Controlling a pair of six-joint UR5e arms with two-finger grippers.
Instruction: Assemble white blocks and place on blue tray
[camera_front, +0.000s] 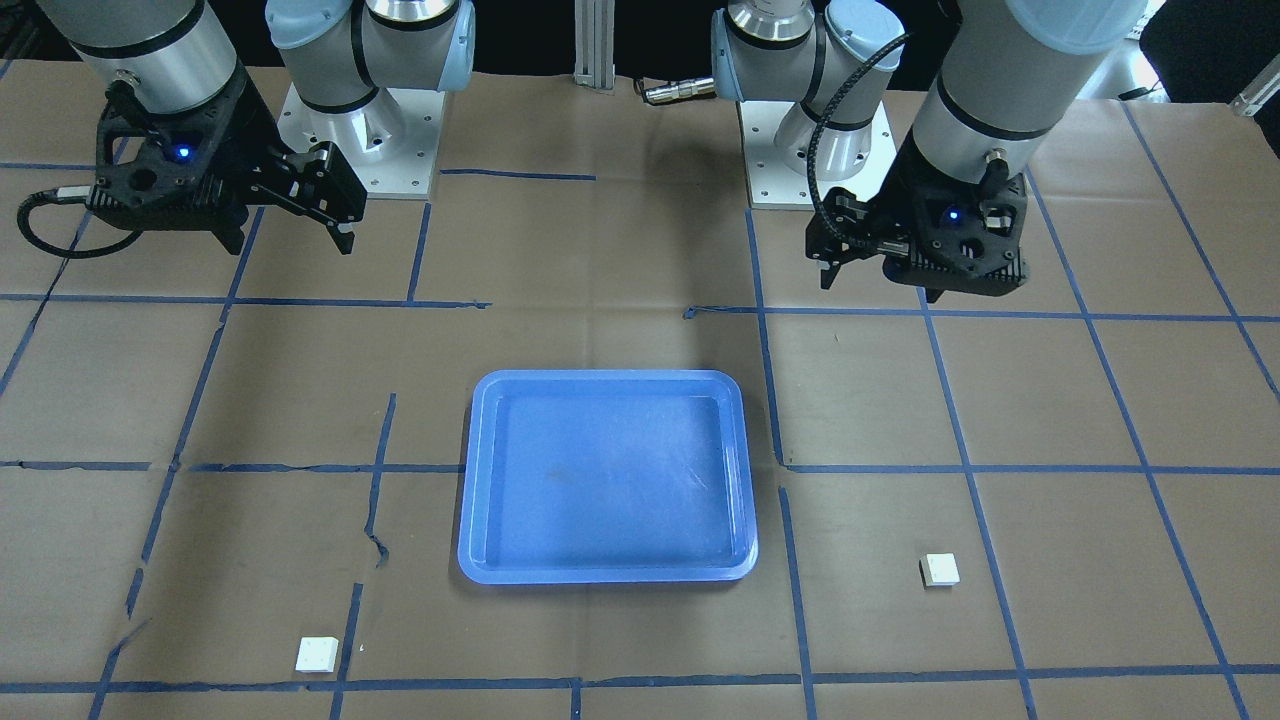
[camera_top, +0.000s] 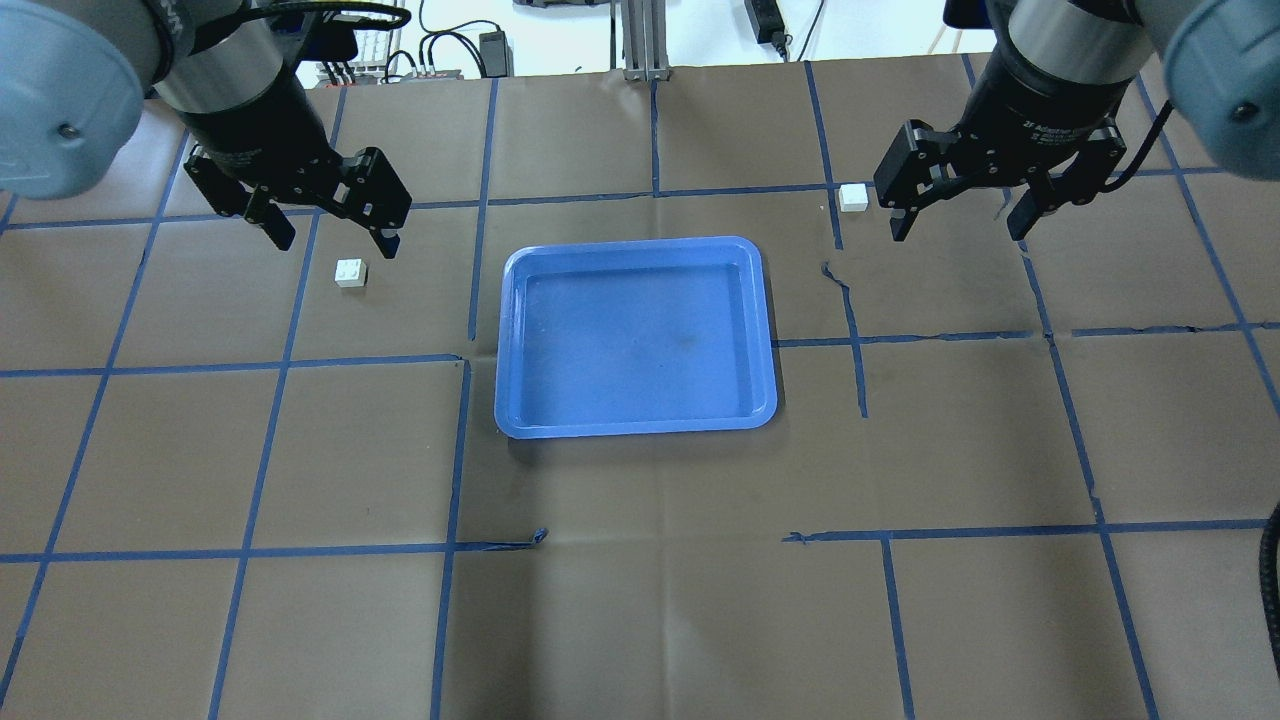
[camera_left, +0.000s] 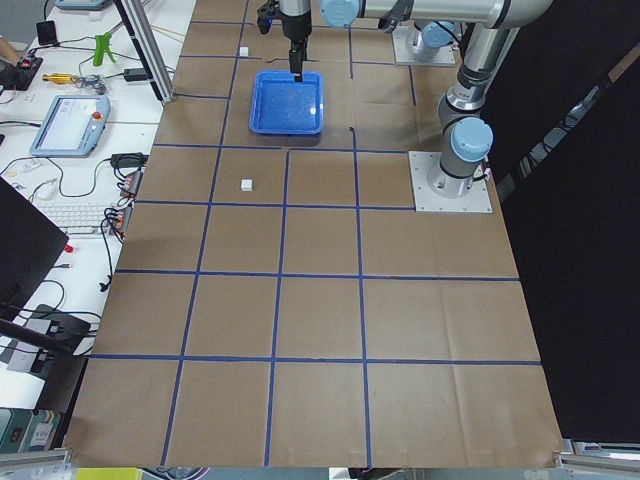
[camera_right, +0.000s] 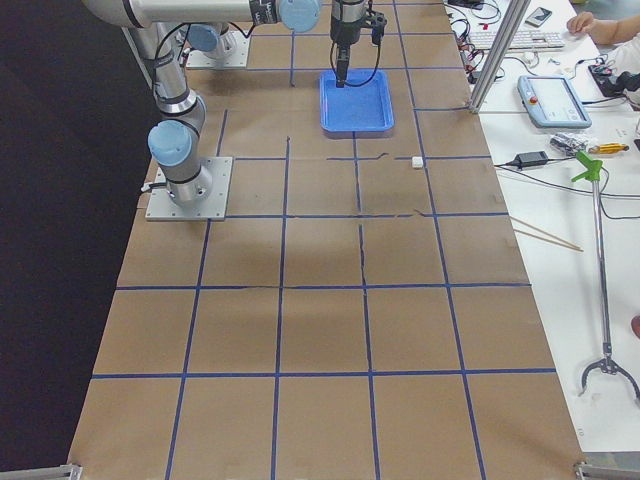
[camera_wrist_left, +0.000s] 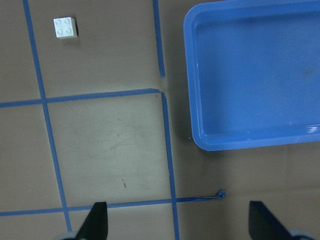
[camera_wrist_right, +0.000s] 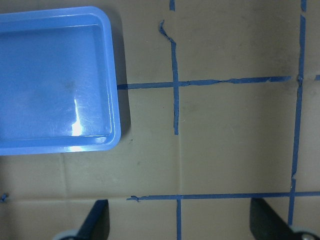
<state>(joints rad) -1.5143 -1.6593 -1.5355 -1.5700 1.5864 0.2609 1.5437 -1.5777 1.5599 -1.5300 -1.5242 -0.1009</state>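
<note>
The blue tray (camera_top: 505, 340) lies empty in the middle of the table; it also shows in the front view (camera_front: 470, 480) and in both wrist views (camera_wrist_left: 192, 100) (camera_wrist_right: 116, 100). One white block (camera_top: 351, 272) (camera_front: 939, 570) (camera_wrist_left: 65, 27) lies studs up, left of the tray. The other white block (camera_top: 853, 197) (camera_front: 317, 654) lies beyond the tray's far right corner. My left gripper (camera_top: 335, 242) (camera_front: 880, 288) hangs open and empty, high above the table. My right gripper (camera_top: 958, 232) (camera_front: 290, 245) is also open, empty and raised. The right wrist view shows no block.
Brown paper with a grid of blue tape lines covers the table. Both arm bases (camera_front: 360, 140) (camera_front: 815, 150) stand at the robot's edge. A post (camera_top: 640, 40), cables and equipment sit beyond the far edge.
</note>
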